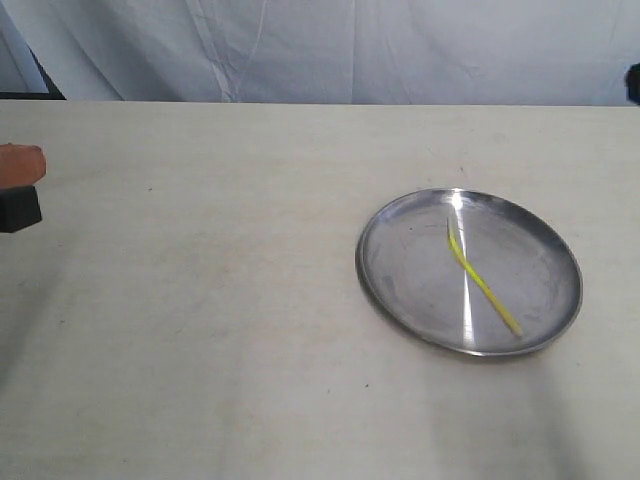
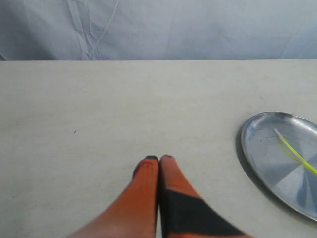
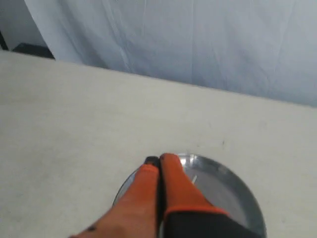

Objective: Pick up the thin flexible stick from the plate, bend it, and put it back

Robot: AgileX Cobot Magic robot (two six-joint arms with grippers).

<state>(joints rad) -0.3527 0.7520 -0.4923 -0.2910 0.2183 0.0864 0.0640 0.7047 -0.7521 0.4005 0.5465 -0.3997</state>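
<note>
The yellow stick is lying on the plate at right of the exterior frame, slanting upper-left to lower-right, with the right gripper hanging nearer than the left gripper, both with tips pressed together.

The plate is polished metal, mirror-bright, with a glaring white streak. On it the stick looks smooth and faintly glossy. Around the plate the bench is pale, matt and lightly scuffed. Beyond the plate hangs creased white cloth.
</note>
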